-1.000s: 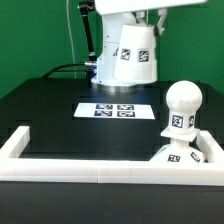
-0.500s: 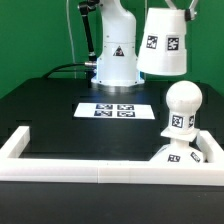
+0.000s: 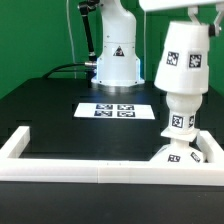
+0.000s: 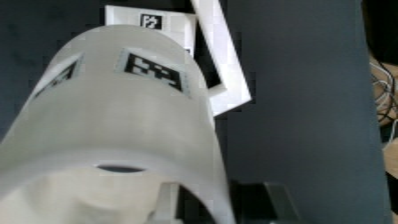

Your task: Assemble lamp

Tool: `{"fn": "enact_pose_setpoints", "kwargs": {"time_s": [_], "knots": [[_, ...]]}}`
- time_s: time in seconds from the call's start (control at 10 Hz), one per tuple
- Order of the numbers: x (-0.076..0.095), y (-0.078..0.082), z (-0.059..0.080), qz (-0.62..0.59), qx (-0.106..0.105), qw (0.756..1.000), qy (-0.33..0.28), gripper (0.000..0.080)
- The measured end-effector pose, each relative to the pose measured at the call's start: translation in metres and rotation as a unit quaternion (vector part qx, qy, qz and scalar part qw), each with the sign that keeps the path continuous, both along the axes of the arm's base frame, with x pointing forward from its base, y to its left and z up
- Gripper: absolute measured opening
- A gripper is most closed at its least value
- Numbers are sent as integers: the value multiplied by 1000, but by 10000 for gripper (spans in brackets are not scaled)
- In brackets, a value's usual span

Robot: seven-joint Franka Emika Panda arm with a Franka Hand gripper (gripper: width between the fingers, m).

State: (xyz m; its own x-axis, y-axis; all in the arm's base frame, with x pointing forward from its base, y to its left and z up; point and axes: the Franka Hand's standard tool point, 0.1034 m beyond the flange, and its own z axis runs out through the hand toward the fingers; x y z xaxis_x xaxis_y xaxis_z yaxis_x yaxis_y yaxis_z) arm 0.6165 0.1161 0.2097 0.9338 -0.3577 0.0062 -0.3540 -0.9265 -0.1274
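The shade (image 3: 184, 60) is held tilted over the bulb (image 3: 179, 115) on the base (image 3: 176, 154)

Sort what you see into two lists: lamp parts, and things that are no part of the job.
Lamp parts: shade, bulb, base.
Not part: marker board, pedestal, white frame, table.

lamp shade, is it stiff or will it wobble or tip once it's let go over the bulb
The lamp shade looks like rigid moulded plastic, so probably stiff and light. It is tall, tapered and tilted over the bulb, so it may wobble or tip if released off-centre. Its smooth surface could be slippery to grip.
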Motion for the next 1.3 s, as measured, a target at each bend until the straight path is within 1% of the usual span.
{"fn": "enact_pose_setpoints", "kwargs": {"time_s": [0.2, 0.4, 0.5, 0.7, 0.8, 0.9, 1.0, 1.1, 1.2, 1.3], "knots": [[-5, 3, -23, 6, -6, 1000, 7, 45], [-14, 7, -43, 9, -11, 1000, 8, 45], [-17, 7, -49, 10, -12, 1000, 11, 45], [-19, 5, -57, 17, -14, 1000, 8, 45], [-23, 3, -60, 22, -15, 1000, 10, 45], [-27, 0, -61, 32, -16, 999, 12, 49], [-30, -7, -59, 50, -16, 999, 6, 49], [-33, -12, -58, 55, -16, 998, 3, 292], [-33, -15, -57, 61, -17, 998, 2, 292], [-34, -18, -53, 65, -16, 998, 5, 432]]}}
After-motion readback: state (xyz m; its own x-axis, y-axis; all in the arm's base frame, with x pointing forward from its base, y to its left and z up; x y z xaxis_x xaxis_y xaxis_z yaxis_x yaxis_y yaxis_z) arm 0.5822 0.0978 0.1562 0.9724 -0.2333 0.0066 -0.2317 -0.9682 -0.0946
